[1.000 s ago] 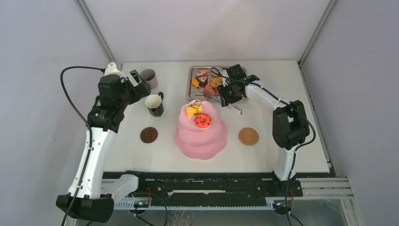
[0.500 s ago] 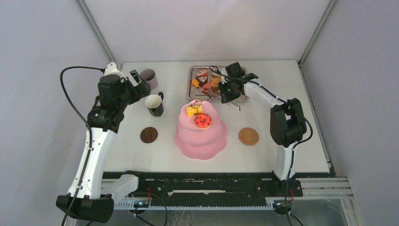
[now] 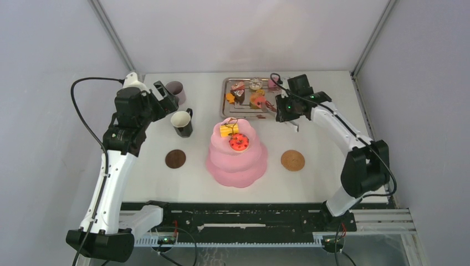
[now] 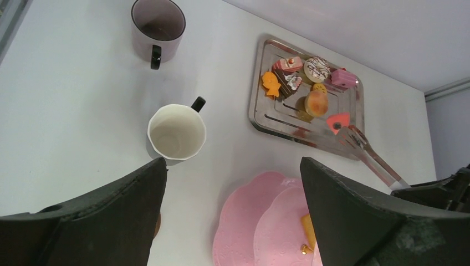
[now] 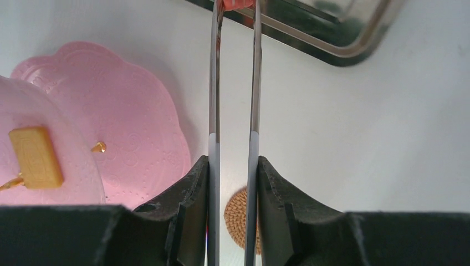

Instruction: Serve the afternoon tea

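**A:** What's seen at the fingers?

**B:** The right gripper (image 5: 231, 169) is clamped narrow on the tongs (image 5: 215, 83), with both steel arms pinched between the pads. A red wedge (image 5: 235, 4) is nipped in the tongs' tips, right at the tray (image 5: 332, 52) rim. Whether it's lifted can't be told. The left gripper (image 4: 233, 165) is spread wide with nothing in it, hung over the table close by the black mug (image 4: 177, 133).

**A:** Anything caught in one view only?

**B:** Yep. Not the wedge in the tips, though: it's made out from the wrist cams and from the top. The other cakes (image 4: 302, 83) in the tray are shown best from the left wrist, same for the mauve mug (image 4: 158, 25), which is half hidden behind the left arm from above. The donut (image 3: 239, 142) on the stand (image 3: 237, 163) is only seen from above, next to the yellow cake (image 3: 226, 130) on the top tier.

**A:** Edges, room?

**B:** The tray is set near the far edge. The stand is parked mid-table, just near of it. The left coaster (image 3: 175, 159) and right coaster (image 3: 292, 160) are placed either side of the stand. Open table (image 3: 332, 183) is left along the near edge and out past the right coaster.
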Action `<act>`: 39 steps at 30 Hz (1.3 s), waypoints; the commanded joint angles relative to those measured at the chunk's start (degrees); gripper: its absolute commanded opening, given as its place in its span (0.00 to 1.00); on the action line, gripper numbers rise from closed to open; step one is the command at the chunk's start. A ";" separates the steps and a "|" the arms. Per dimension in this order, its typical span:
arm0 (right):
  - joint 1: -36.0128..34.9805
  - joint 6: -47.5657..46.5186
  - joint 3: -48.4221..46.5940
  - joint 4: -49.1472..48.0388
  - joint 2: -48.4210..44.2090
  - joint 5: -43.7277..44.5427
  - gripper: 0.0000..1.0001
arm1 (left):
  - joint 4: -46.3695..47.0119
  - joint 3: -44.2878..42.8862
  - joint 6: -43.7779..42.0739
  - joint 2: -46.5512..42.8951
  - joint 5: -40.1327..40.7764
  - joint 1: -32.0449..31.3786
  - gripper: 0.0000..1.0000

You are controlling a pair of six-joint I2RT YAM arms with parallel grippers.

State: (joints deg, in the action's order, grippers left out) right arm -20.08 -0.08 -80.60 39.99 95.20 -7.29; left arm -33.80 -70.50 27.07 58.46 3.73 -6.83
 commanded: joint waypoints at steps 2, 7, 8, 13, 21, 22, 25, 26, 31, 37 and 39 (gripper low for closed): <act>3.54 5.52 3.10 -4.28 -6.45 1.80 0.19 | 3.16 0.72 1.05 -1.83 -2.85 0.55 0.94; 6.06 8.94 3.08 -7.30 -5.15 4.99 0.19 | 3.55 1.99 0.91 -3.58 -3.33 0.54 0.94; 6.16 9.48 3.08 -8.01 -4.69 6.00 0.20 | 3.52 2.10 0.84 -3.87 -3.27 0.52 0.94; 5.45 10.98 2.98 -10.44 -0.55 8.69 0.21 | 3.57 2.74 0.45 -5.38 -3.04 0.53 0.94; 2.65 11.61 3.08 -9.98 2.95 13.08 0.34 | 2.86 3.68 -0.53 -7.33 -2.00 0.59 0.94; 2.59 11.90 3.14 -10.03 3.14 13.55 0.38 | 2.80 3.77 -0.58 -7.50 -1.86 0.59 0.94; 2.65 11.97 3.08 -10.56 3.85 12.89 0.50 | 2.89 3.95 -0.90 -7.91 -1.89 0.64 0.94; 2.67 11.77 3.08 -10.71 4.23 12.44 0.53 | 2.97 4.04 -1.00 -8.12 -1.76 0.62 0.94; 2.94 10.97 3.08 -11.41 5.06 9.99 0.58 | 2.95 3.88 -1.32 -7.96 -1.27 0.66 0.94; 2.94 9.52 1.57 -11.49 6.78 9.29 0.54 | 2.90 3.71 -1.15 -7.52 -1.66 0.68 0.94; 2.94 9.35 0.85 -11.01 7.37 9.25 0.47 | 3.03 3.63 -1.10 -7.43 -1.87 0.69 0.94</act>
State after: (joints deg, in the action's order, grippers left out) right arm -17.23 10.17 -76.77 31.48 102.04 2.59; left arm -32.29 -67.33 26.89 51.33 1.76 -6.72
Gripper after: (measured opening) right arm 0.529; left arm 0.940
